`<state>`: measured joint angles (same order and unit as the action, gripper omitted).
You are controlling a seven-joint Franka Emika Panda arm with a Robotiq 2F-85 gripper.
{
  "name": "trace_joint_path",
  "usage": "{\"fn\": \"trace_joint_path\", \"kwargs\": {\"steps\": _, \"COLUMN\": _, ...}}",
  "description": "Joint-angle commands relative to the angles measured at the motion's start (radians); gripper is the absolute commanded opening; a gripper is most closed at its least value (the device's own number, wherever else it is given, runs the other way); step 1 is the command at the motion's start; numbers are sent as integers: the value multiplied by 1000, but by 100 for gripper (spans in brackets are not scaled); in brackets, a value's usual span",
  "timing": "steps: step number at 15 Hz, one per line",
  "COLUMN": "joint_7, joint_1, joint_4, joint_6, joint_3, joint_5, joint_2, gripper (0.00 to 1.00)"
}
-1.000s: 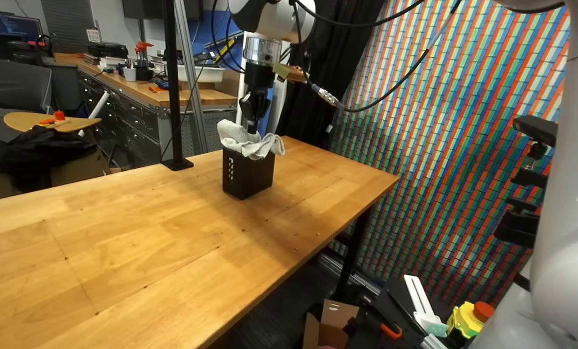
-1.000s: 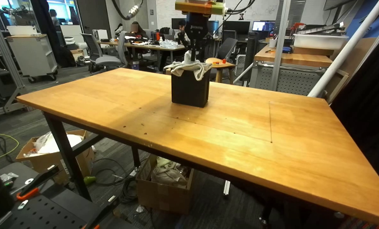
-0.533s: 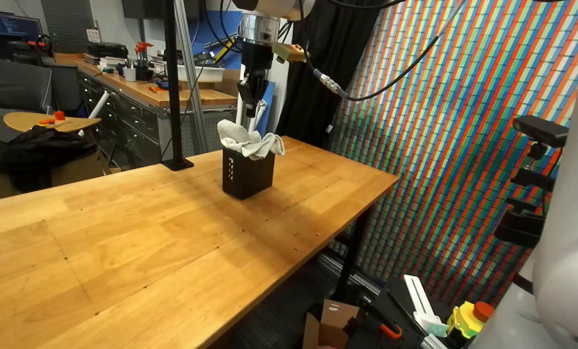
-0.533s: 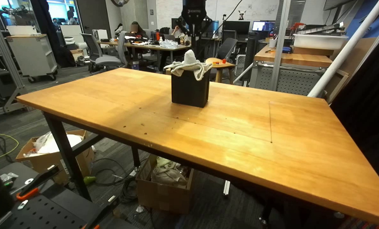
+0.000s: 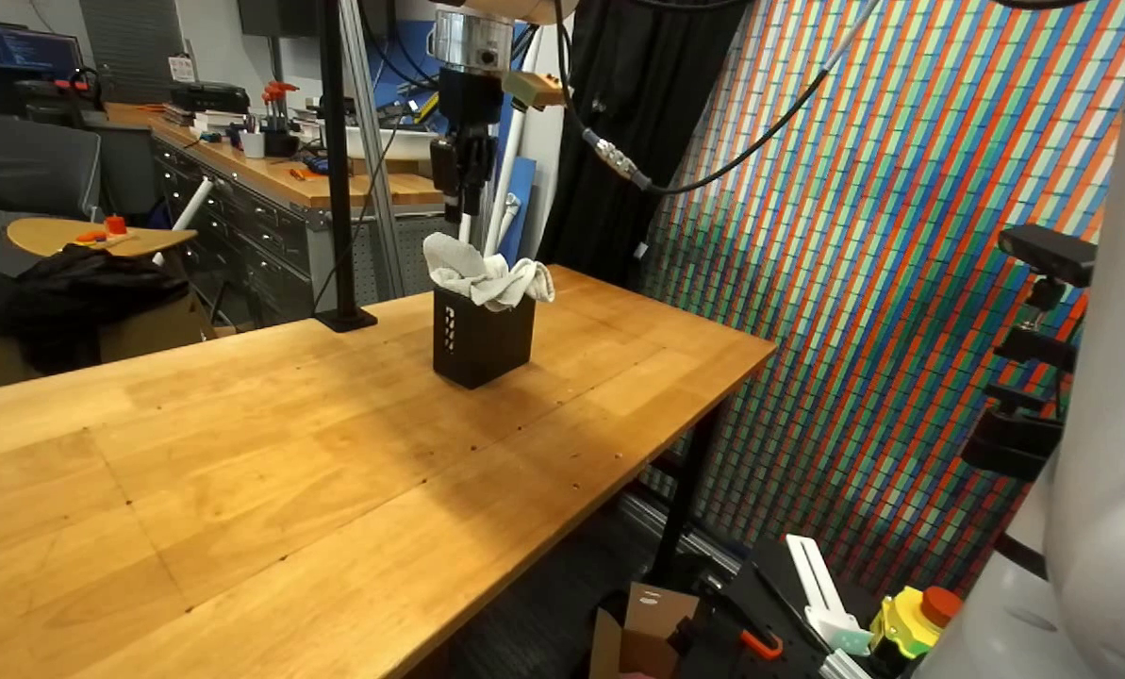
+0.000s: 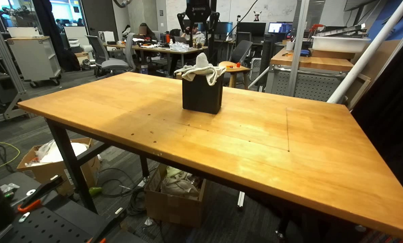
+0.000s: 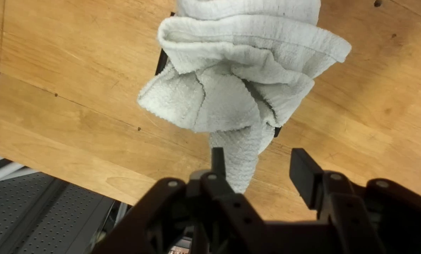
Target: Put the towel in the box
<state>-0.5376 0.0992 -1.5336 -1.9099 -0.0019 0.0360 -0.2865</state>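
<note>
A white towel (image 5: 480, 278) is stuffed into the top of the black box (image 5: 482, 341). Part of it bunches up above the rim, and folds hang over the sides in both exterior views. From the wrist view, the towel (image 7: 228, 77) covers nearly the whole opening, with only bits of the box's dark rim (image 7: 162, 62) showing. My gripper (image 7: 257, 160) stands open above the towel, its fingers apart and nothing held between them. In an exterior view the gripper (image 6: 200, 45) is higher than the towel's peak, with a gap between them. The towel's lower part inside the box is hidden.
The box stands on a wooden table (image 5: 270, 471). A black post (image 5: 340, 236) rises from the table's far edge near the box. Cardboard boxes (image 6: 174, 209) sit on the floor below. A cable (image 5: 760, 156) loops beside the arm.
The gripper has risen off the towel, shifted slightly sideways, and spread its fingers from shut to open. The towel and box have stayed in place.
</note>
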Motion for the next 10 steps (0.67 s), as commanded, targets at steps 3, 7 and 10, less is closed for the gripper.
{"fn": "trace_joint_path", "kwargs": {"steps": 3, "joint_7": -40, "joint_1": 5, "joint_4": 121, "joint_6": 38, "joint_3": 5, "joint_5": 4, "joint_2": -79, "gripper": 99}}
{"fn": "trace_joint_path", "kwargs": {"steps": 7, "joint_7": -56, "joint_1": 14, "joint_4": 168, "joint_6": 43, "joint_3": 7, "joint_5": -2, "joint_2": -123, "gripper": 100}}
{"fn": "trace_joint_path", "kwargs": {"steps": 10, "joint_7": -58, "joint_1": 16, "joint_4": 194, "joint_6": 52, "joint_3": 9, "joint_5": -1, "joint_2": -150, "gripper": 100}}
